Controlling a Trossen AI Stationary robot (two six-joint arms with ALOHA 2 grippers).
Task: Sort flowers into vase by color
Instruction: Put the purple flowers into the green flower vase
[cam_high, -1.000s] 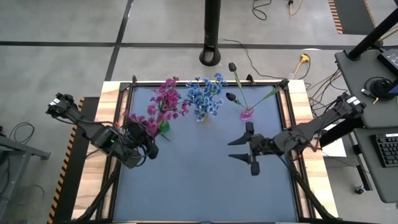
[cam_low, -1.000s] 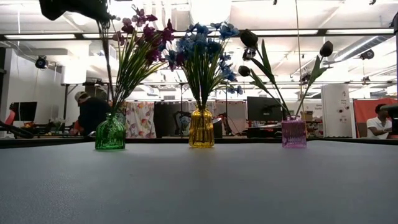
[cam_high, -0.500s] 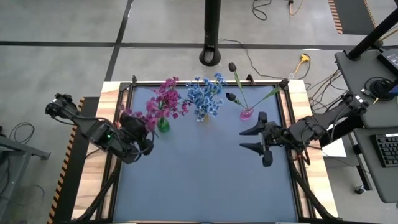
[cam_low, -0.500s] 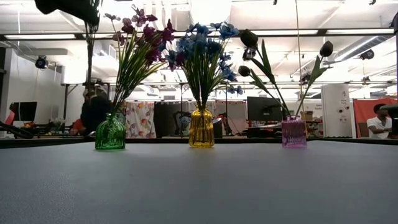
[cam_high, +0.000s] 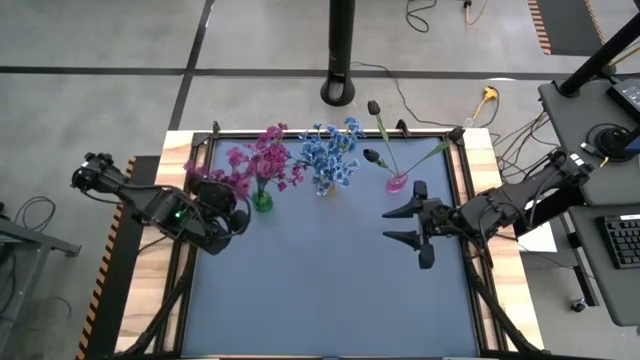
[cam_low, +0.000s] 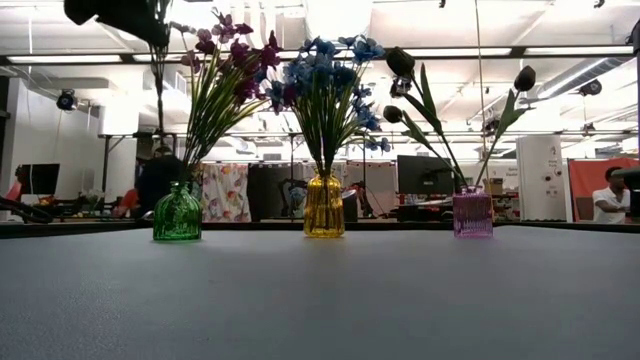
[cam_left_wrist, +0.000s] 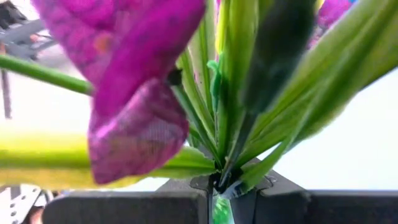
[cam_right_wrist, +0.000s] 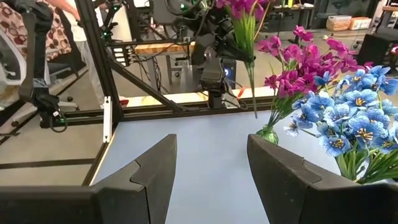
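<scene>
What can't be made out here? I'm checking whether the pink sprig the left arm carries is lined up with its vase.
- Left gripper: its fingertips are hidden under pink blooms in the high view.
- Held sprig: its stem tip hangs beside the green vase, but how far off cannot be judged.
- Left wrist view: blurred petals and leaves fill it; only a sliver of vase shows.
- Low view: the arm is cut off by the top edge.

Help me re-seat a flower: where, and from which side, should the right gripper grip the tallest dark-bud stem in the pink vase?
Probably the bare stem just above the pink vase's neck, below the leaves: thin and leaning there. Come from the open table side, where the right gripper waits open.
</scene>
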